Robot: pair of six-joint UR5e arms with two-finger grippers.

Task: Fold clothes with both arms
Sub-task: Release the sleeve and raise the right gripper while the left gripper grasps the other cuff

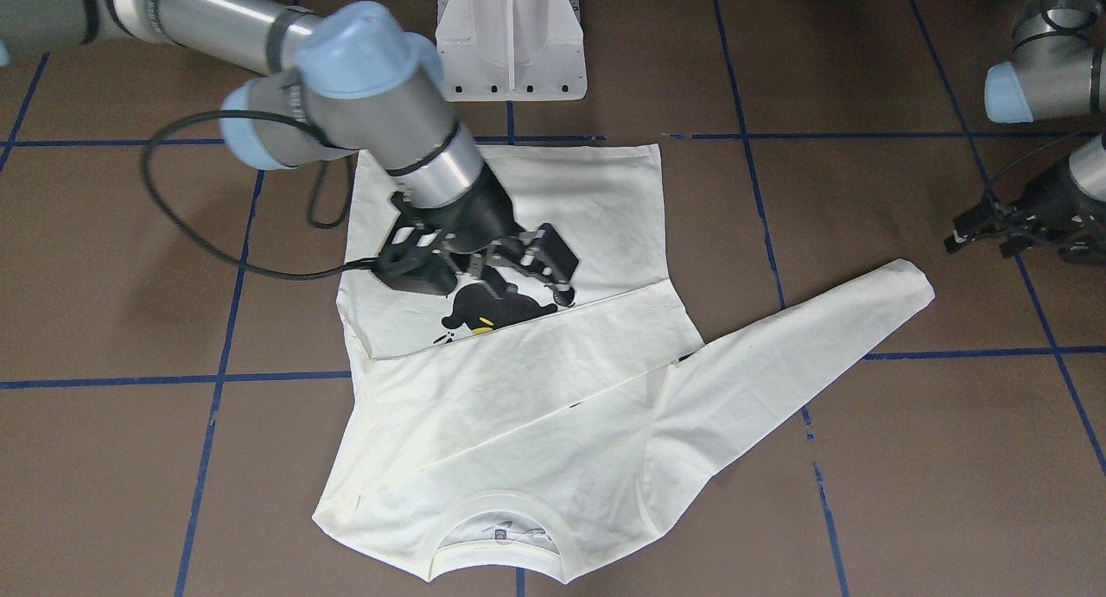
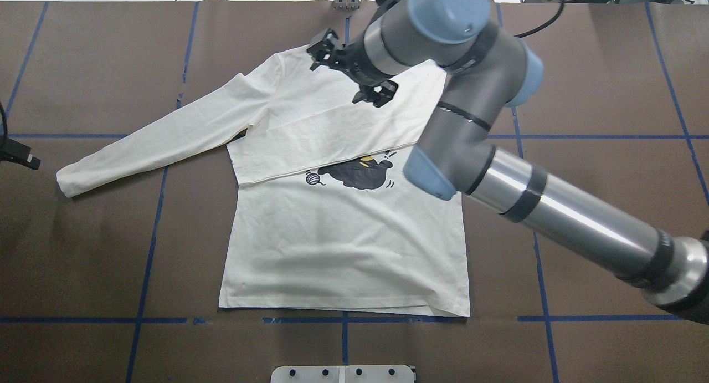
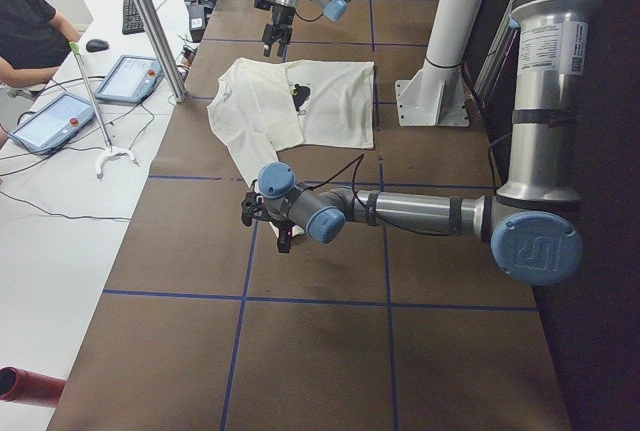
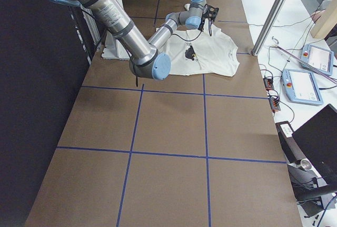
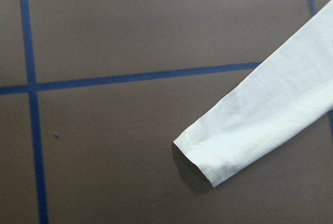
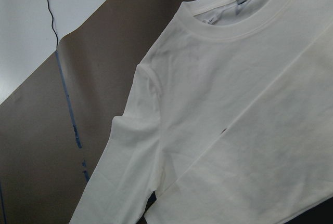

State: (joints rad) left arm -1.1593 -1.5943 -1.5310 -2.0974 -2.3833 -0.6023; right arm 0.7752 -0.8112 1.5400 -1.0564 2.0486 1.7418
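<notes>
Care with this fold means we take the left sleeve (image 2: 155, 133) by its cuff (image 5: 208, 156) and lay it flat across the T-shirt (image 2: 343, 244) lying mid-counter (image 2: 83, 250), while our right hand (image 2: 340, 75) hovers wide open and empty above the far collar, and the left hand (image 1: 994, 234) near the cuff is wide open.

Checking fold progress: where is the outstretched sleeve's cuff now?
Front-facing view: the cuff lies flat at right, on the robot's left, just below the left hand, not touching.

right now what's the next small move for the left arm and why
Probably lower the left end effector onto the outstretched sleeve's cuff and grip it: the other sleeve lies folded across the shirt, this one does not.
</notes>
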